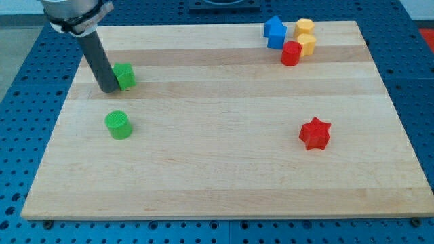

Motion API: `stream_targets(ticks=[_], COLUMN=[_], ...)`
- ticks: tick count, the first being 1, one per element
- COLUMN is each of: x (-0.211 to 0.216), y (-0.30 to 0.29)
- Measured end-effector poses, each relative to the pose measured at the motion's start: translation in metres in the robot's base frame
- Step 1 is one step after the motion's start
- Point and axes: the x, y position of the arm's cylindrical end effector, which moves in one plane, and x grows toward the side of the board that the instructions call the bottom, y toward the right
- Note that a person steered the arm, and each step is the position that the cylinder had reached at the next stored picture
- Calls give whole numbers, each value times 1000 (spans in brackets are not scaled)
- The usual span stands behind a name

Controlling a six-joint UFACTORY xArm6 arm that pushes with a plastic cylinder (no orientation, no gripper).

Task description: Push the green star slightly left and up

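The green star (125, 76) lies on the wooden board (217, 169) near the view's upper left. My tip (108, 89) stands right against its left side, slightly lower in the view, and the dark rod hides part of the star's left edge. A green cylinder (119, 125) lies below them in the view, apart from both.
A red star (314, 133) lies at the view's right middle. At the top right two blue blocks (274, 32), two yellow blocks (304, 28) (307, 45) and a red block (291, 53) sit in a tight cluster. The board's left edge is near the tip.
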Motion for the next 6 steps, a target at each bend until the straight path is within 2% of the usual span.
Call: stream_targets(ticks=[1,3,5,6], x=[-4,17,17,-8], y=[1,3,58,58])
